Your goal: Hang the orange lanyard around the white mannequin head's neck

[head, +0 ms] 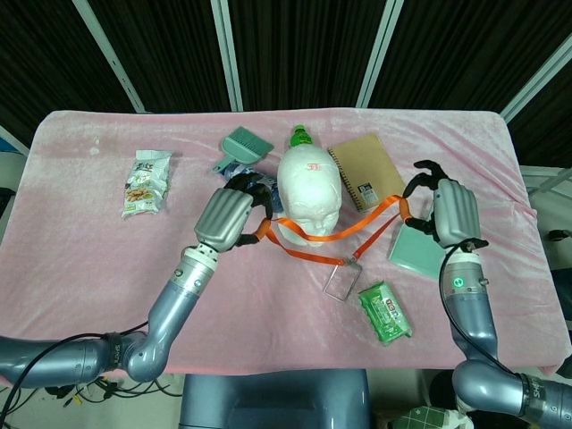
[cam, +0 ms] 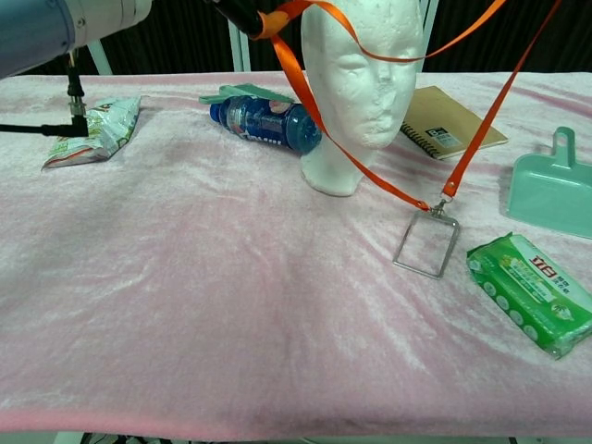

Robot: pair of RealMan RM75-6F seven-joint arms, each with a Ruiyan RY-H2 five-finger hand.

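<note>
The left robot hand (head: 234,217) and the right robot hand (head: 444,209) are each pinching an end of the orange lanyard (head: 357,227), holding it up in front of the white mannequin head (head: 309,192). Its clear badge holder (cam: 426,247) is hanging just above the pink bench (cam: 203,305). A blue bottle (cam: 266,121) is lying beside the head.

Mannequin head (head: 309,195) centre; bottle (cam: 265,123) left, notebook (head: 368,171) right.
</note>
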